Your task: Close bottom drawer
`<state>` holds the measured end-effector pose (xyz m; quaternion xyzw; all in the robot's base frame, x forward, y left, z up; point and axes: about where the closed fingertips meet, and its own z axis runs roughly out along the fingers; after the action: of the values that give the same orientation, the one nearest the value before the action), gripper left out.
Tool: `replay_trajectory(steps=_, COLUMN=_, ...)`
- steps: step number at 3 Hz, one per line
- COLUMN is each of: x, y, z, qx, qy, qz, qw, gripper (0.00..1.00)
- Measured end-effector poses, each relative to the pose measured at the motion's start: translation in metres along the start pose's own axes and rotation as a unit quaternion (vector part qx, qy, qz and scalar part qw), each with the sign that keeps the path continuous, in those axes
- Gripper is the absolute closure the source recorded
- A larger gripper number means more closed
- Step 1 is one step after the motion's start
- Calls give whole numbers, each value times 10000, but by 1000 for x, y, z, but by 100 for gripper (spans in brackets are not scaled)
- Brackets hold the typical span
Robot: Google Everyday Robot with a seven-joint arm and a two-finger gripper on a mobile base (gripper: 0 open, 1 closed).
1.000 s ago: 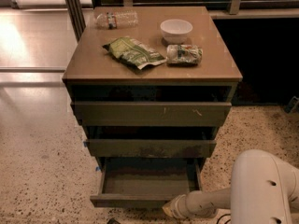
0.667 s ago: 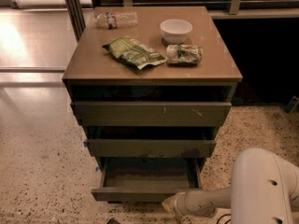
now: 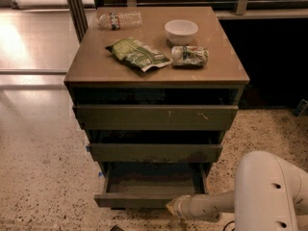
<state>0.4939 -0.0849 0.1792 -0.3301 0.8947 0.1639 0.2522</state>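
Shallow olive-brown wooden bottom drawer (image 3: 134, 201) stands pulled out toward the near side.
Pale gripper (image 3: 175, 208) sits at its front, right of centre; open or closed cannot be told. White round bowl (image 3: 181, 31) rests on the cabinet top.

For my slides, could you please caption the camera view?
The gripper at the front of the open bottom drawer; a bowl sits on the cabinet top.

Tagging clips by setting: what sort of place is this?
Likely an office break area: drawer cabinet on speckled floor, with snack bag, bowl and water bottle. Gripper at the front of the open bottom drawer.
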Motion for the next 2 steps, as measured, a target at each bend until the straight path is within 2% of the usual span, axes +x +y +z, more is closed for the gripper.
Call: replay_trajectory(steps=2, x=-14, y=-13, z=6, qx=185, qy=-132, qz=-72, qw=9997, gripper=100)
